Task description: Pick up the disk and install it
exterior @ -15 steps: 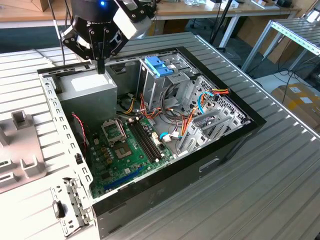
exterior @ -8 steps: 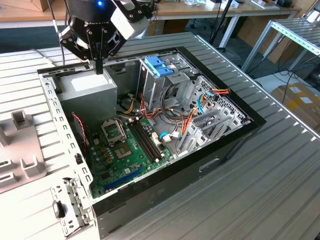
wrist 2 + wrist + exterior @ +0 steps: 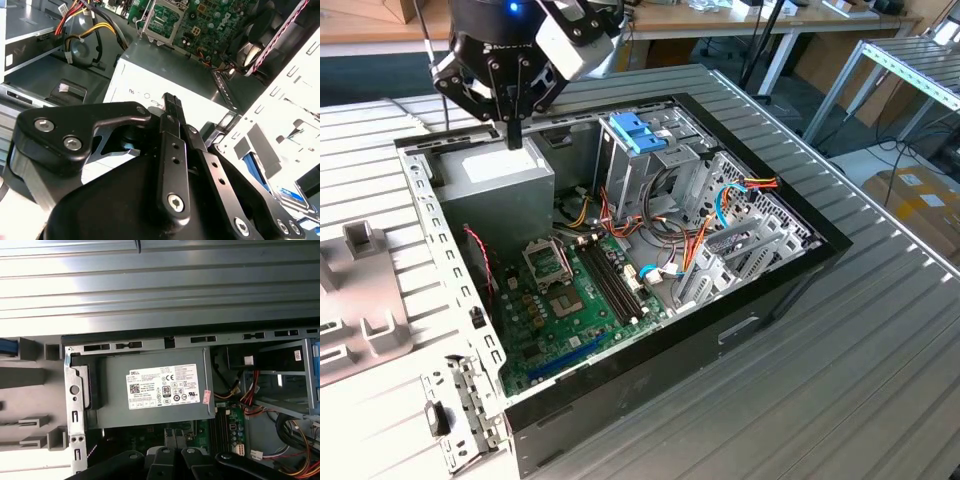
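My black gripper (image 3: 515, 135) hangs over the far corner of the open computer case (image 3: 790, 265), just above the grey power supply (image 3: 505, 178). Its fingers (image 3: 171, 107) are pressed together with nothing between them. In the second wrist view, a silver, blue-edged piece that looks like the disk (image 3: 287, 194) lies outside the case's white metal frame. The first wrist view catches a blue edge of it (image 3: 7, 347) in a grey holder (image 3: 30, 348) beside the case. The gripper is apart from it.
Inside the case are a green motherboard (image 3: 565, 300), bundles of coloured cables (image 3: 670, 235), grey drive cages (image 3: 740, 240) and a pale blue latch (image 3: 638, 130). A grey fixture tray (image 3: 360, 300) sits at the exterior view's left. The ribbed metal table (image 3: 840, 380) surrounds the case.
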`<state>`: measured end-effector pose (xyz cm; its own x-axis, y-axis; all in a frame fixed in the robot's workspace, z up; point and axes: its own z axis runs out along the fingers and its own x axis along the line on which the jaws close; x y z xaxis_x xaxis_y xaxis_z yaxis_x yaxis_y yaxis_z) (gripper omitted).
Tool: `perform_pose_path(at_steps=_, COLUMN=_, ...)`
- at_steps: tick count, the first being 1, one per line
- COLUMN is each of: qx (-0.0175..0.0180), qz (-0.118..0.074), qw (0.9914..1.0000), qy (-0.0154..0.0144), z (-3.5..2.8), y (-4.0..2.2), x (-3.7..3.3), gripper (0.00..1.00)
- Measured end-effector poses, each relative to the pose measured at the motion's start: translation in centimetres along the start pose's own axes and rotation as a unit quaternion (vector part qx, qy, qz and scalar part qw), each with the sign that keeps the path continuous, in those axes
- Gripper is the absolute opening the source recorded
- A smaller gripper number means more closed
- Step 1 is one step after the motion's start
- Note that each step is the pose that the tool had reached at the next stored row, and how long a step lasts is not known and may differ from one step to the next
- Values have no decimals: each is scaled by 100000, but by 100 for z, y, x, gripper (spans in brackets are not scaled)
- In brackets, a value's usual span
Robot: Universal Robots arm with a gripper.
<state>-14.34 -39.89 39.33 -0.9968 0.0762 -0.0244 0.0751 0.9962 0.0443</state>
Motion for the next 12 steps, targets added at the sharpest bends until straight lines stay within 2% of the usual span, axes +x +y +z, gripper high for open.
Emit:
perform_pose_path(at_steps=4, qx=-4, qz=1, qw=100000, qy=-2, z=-2, y=-5, x=67, gripper=11)
perform_pose_path(at_steps=12, qx=-4, qz=4, qw=100000, qy=-2, z=-3, y=-8, x=109, gripper=11)
